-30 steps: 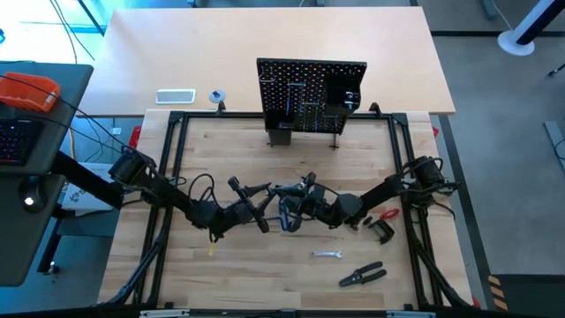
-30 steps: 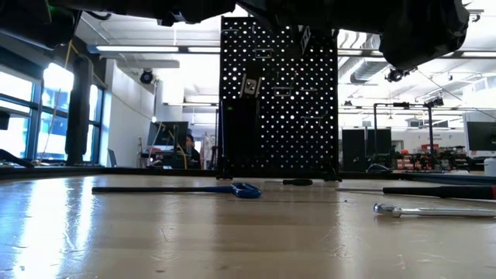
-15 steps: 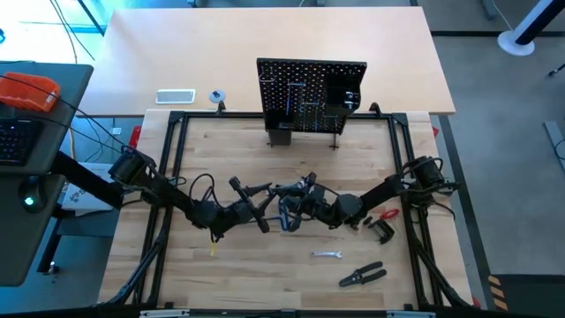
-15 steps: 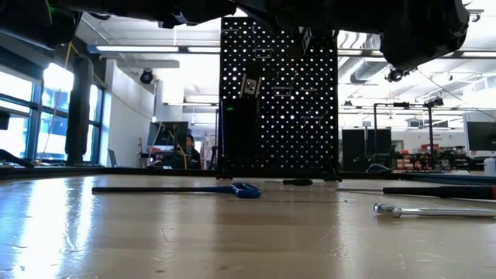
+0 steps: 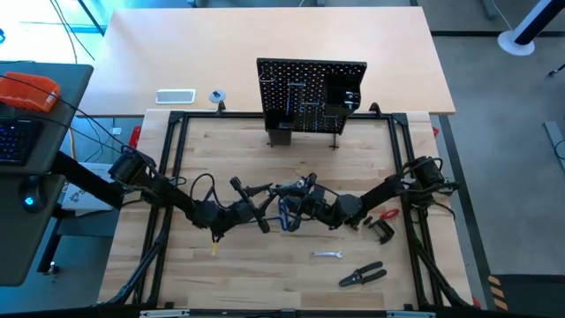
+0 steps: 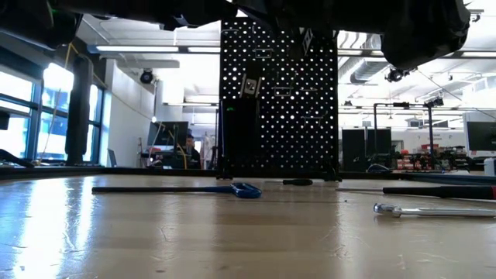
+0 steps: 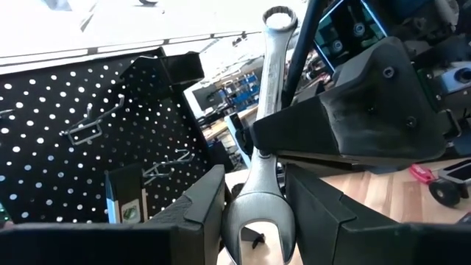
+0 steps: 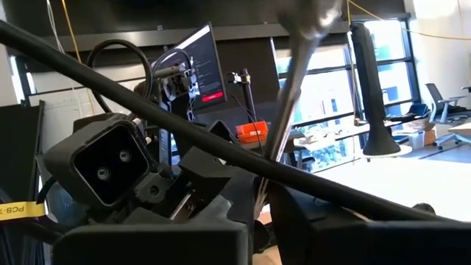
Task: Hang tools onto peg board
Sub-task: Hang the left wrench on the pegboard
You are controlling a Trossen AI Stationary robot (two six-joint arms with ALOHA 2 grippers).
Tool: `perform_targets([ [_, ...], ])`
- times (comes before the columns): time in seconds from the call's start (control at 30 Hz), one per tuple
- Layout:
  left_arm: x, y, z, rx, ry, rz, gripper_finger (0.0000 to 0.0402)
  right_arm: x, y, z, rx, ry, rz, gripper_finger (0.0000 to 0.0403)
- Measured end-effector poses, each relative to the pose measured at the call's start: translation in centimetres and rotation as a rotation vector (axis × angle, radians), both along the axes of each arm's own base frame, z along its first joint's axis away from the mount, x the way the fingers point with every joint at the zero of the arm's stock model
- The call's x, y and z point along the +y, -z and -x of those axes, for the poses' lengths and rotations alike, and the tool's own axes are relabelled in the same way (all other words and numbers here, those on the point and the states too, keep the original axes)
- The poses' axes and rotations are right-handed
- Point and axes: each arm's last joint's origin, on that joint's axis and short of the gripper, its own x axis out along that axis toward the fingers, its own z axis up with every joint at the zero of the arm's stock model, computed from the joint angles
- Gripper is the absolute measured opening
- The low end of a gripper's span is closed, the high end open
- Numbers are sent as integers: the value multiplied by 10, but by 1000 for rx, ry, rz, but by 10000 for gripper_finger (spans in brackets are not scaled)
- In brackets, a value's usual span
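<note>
A silver wrench (image 7: 263,125) is held clear of the table between both grippers at the table's middle. My left gripper (image 5: 263,208) is shut on its open-jaw end and my right gripper (image 5: 298,201) on its shaft. The wrench's ring end (image 7: 278,16) sticks out free. The wrench also shows in the right wrist view (image 8: 293,88). The black peg board (image 5: 311,95) stands upright at the table's far side, with hooks and a box bin. A blue-handled bent key (image 5: 287,217) lies flat on the table under the grippers. My left gripper pinches the wrench's open-jaw end (image 7: 257,210) between its two fingers (image 7: 199,217). The wrench runs forward out of the fingers and is clear of the table. My right gripper pinches the wrench's shaft near its middle (image 7: 262,151) from the table's right side, with its fingers (image 7: 338,118) lying across the shaft.
A small silver wrench (image 5: 327,254), black-handled pliers (image 5: 362,276) and a red-and-black clamp (image 5: 381,225) lie on the table's near right. A white tray (image 5: 175,96) and a tape roll (image 5: 217,96) sit beyond the frame.
</note>
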Motion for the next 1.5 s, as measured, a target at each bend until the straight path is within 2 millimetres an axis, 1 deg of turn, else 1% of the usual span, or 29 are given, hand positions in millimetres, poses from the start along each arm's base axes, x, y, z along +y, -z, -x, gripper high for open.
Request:
perform_targets([
  [0.1, 0, 1, 0, 16, -3, -16, 117, 0, 0, 0, 7, 5, 14, 9],
  [0.37, 0, 1, 0, 45, -13, -59, 123, 0, 0, 0, 12, 11, 18, 5],
  [0.67, -1, 2, 0, 53, -9, -63, 125, 2, 1, 0, 18, 15, 18, 5],
  [0.83, -2, 3, 0, 83, 6, -38, 126, 4, 2, 1, 41, 30, 31, 5],
  [0.97, -1, 0, 1, 99, 63, 13, 127, 7, 2, 2, 50, 35, 42, 5],
  [1.23, 15, -14, 4, 140, 227, 145, 134, 8, -1, 3, 55, 44, 47, 5],
  [1.5, 29, -19, 1, 126, 314, 228, 115, 9, -1, 3, 55, 34, 49, 5],
])
